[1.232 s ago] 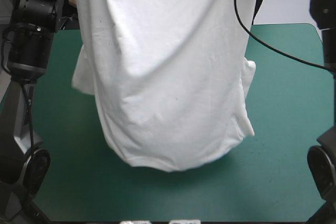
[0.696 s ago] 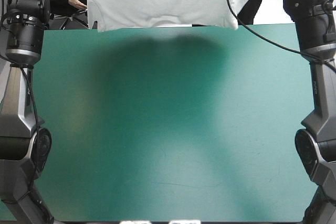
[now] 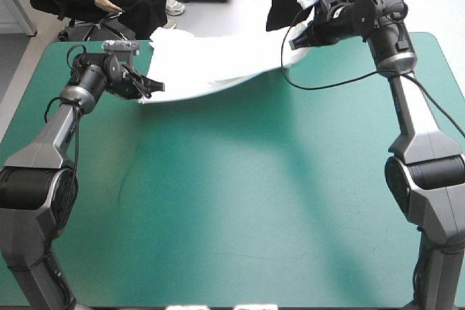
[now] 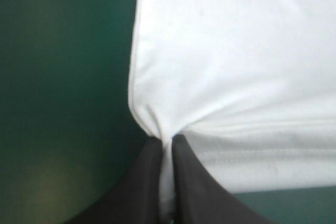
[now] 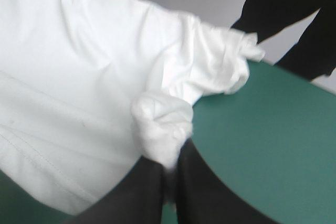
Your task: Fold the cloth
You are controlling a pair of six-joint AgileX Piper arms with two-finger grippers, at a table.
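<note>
T-shirt (image 3: 211, 63) spans left pincer (image 3: 149, 86) to right pincer (image 3: 298, 40); table (image 3: 254, 201) beneath.

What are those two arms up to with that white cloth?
Two robot arms are holding a white T-shirt between them over the far side of the table. The left tool is pinched shut on one corner of the hem, and the right tool grips a bunched bit at the other end, held somewhat higher. The T-shirt hangs spread out between them; it is not a folded bundle yet.
</note>
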